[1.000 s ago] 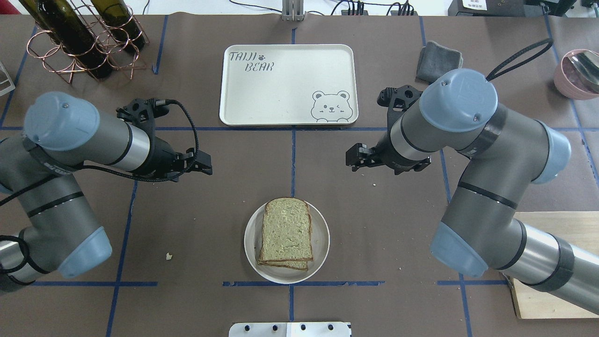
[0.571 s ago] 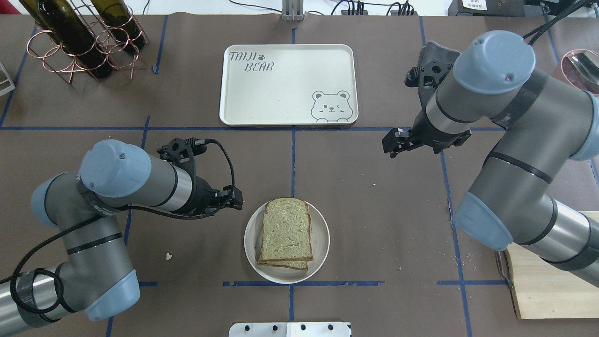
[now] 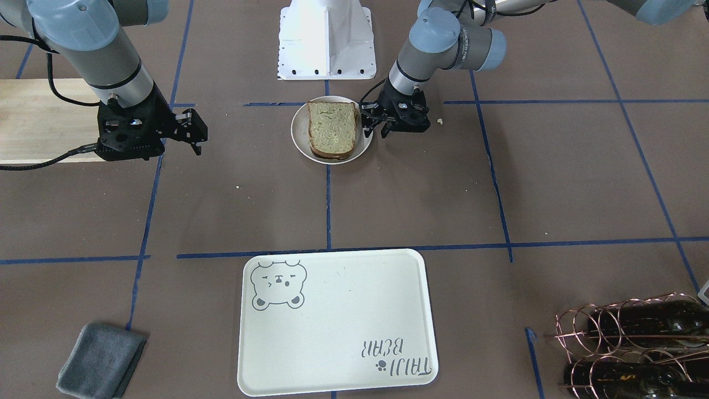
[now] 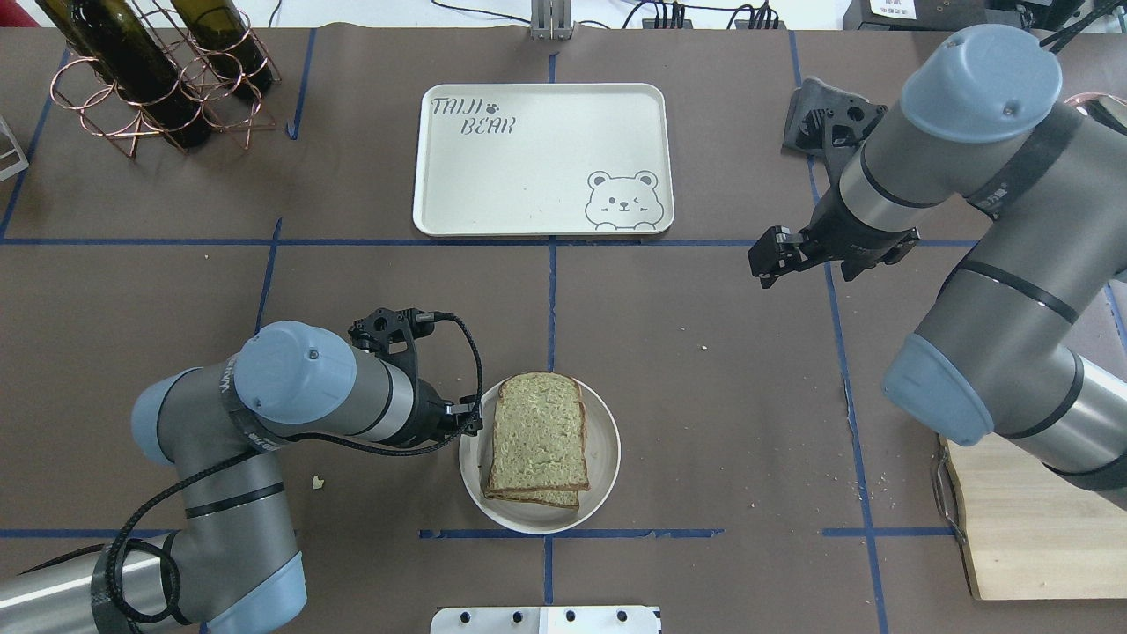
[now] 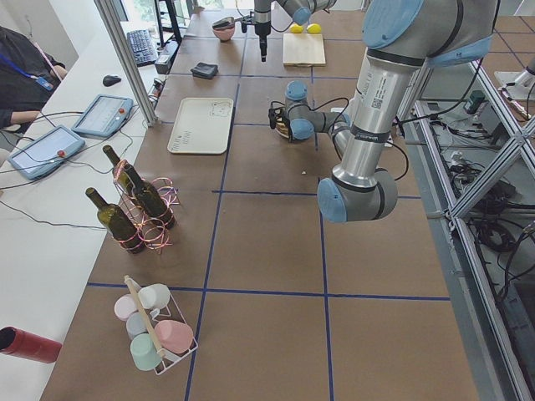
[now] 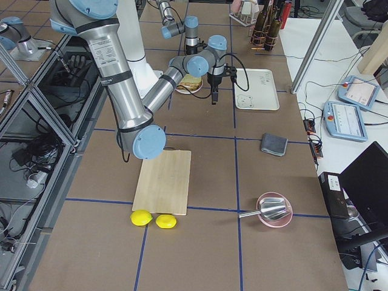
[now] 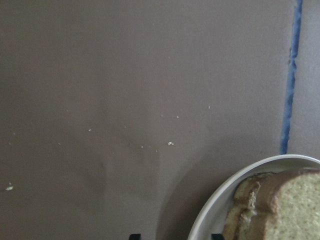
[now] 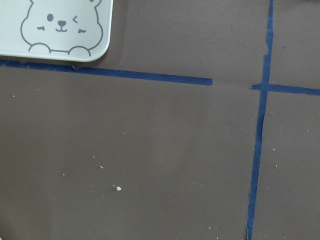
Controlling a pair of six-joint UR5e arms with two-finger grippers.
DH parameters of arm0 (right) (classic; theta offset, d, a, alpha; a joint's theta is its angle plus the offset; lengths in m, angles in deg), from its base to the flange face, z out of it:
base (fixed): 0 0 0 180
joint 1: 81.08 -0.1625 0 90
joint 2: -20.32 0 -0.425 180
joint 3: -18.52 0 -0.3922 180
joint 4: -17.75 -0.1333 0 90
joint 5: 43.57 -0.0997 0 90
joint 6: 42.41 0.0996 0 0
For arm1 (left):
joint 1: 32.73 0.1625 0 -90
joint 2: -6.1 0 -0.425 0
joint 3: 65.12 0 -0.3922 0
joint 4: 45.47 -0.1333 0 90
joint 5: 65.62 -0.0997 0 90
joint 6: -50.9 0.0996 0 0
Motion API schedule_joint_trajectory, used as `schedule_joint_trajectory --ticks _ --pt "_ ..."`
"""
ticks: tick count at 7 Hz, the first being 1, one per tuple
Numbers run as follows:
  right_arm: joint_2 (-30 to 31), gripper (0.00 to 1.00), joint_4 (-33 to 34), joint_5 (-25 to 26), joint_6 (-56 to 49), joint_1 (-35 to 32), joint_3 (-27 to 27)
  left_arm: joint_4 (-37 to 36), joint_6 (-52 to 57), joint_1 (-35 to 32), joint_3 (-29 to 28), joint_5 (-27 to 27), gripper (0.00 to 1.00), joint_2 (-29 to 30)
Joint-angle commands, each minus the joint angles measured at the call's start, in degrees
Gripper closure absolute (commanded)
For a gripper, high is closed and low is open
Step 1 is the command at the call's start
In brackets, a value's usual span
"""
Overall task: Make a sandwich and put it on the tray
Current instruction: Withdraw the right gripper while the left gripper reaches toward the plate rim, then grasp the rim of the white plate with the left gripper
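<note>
The sandwich (image 4: 537, 436) is two stacked bread slices on a small round white plate (image 4: 606, 458) near the table's front centre; no egg shows between the slices. My left gripper (image 4: 472, 421) is open, low at the plate's left rim. In the left wrist view the plate's rim (image 7: 225, 200) runs between the two fingertips, with the sandwich (image 7: 285, 205) just beyond. My right gripper (image 4: 764, 262) is open and empty above bare table, right of the tray (image 4: 541, 158). The tray lies empty at the back centre; its bear corner shows in the right wrist view (image 8: 60, 30).
A copper rack with wine bottles (image 4: 150, 79) stands at the back left. A grey cloth (image 3: 102, 357) lies at the back right. A wooden cutting board (image 4: 1030, 528) lies at the front right, with two lemons (image 6: 153, 219) and a pink bowl (image 6: 273, 212) beyond it.
My left arm has swung forward and right, bringing its gripper down to the plate's left rim. My right arm has drawn back and to the right, away from the centre.
</note>
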Motion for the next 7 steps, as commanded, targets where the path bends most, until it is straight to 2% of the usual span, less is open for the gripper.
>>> schedule_joint_trajectory --ticks 1,4,6,7 --pt "0.54 0.00 -0.01 -0.47 -0.63 -0.46 0.00 -0.01 -0.05 0.92 -0.80 -0.07 0.61 0.41" --pt "0.45 0.00 -0.01 -0.47 -0.63 -0.98 0.09 0.08 -0.05 3.03 -2.64 -0.07 0.64 1.46" --pt "0.45 0.00 -0.01 -0.56 -0.63 -1.16 0.09 -0.01 -0.05 2.94 -1.86 0.02 0.97 1.37" --pt "0.45 0.00 -0.01 -0.56 -0.63 -1.16 0.09 -0.01 -0.05 2.68 -1.51 0.10 1.00 1.29"
